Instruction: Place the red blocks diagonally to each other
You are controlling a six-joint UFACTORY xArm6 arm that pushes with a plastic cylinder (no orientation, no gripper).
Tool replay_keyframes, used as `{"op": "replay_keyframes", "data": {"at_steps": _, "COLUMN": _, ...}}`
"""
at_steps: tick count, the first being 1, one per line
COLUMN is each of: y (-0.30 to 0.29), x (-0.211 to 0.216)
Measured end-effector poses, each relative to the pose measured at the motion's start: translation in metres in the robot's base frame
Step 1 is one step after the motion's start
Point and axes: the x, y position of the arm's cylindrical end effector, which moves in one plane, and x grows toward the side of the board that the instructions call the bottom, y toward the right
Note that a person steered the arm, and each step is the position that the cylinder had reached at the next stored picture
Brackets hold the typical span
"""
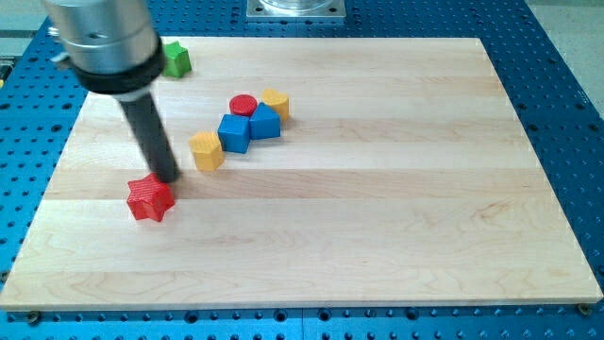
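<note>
A red star-shaped block (150, 199) lies at the view's left on the wooden board (377, 217). My tip (167, 178) touches its upper right edge. A red round block (243, 105) sits up and to the right in a cluster, touching a blue block (234, 132) below it. A second blue block (265, 122) is to the right of the red round block, and a yellow block (275, 102) sits above that blue block. A yellow hexagonal block (206, 150) stands between the star and the cluster, next to the lower blue block.
A green block (176, 59) lies at the board's top left corner, partly hidden by my arm's housing (104, 42). The board rests on a blue perforated table (557, 113). A metal mount (295, 8) shows at the view's top.
</note>
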Motion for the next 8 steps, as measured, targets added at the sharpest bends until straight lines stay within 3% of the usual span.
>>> {"op": "replay_keyframes", "data": {"at_steps": 1, "y": 0.003, "x": 0.028}}
{"op": "replay_keyframes", "data": {"at_steps": 2, "y": -0.045, "x": 0.046}}
{"op": "replay_keyframes", "data": {"at_steps": 4, "y": -0.081, "x": 0.054}}
{"op": "replay_keyframes", "data": {"at_steps": 7, "y": 0.043, "x": -0.128}}
{"op": "replay_keyframes", "data": {"at_steps": 8, "y": 0.108, "x": -0.149}}
